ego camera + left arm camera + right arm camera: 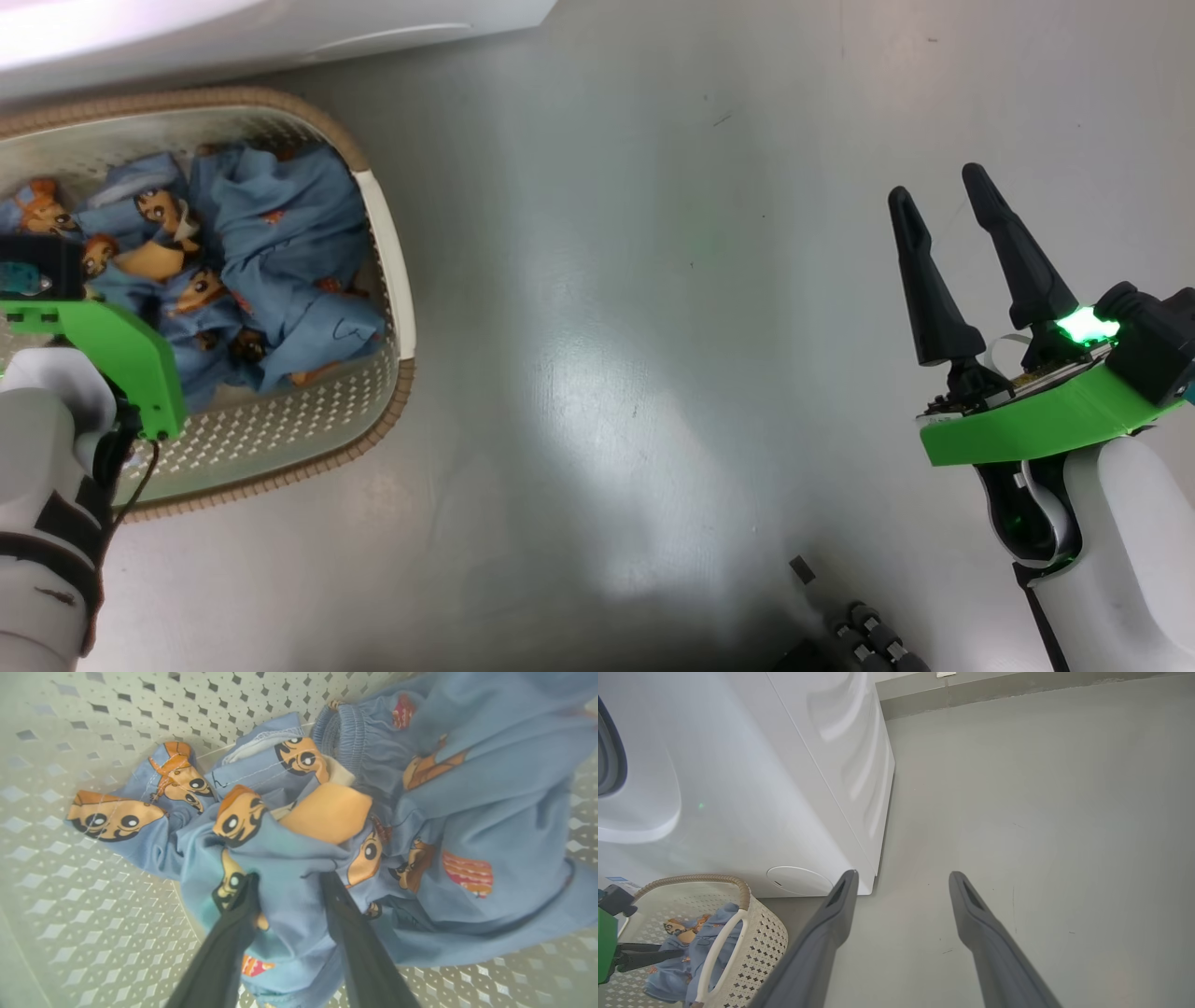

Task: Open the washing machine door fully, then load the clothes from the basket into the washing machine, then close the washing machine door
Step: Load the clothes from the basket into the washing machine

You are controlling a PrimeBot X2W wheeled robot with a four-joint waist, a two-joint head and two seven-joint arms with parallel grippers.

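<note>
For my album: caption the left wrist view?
Left claw straddles a fold of bear-print clothes in the basket.

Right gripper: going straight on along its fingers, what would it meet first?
Probably the floor: the right gripper points at it, passing beside the corner of the washing machine; depth is unclear.

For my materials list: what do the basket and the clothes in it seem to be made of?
The basket: likely moulded plastic, cream and matt, from its regular cut-out holes. The clothes: soft printed fabric, perhaps cotton, from its folds, seams and ribbed cuff.
</note>
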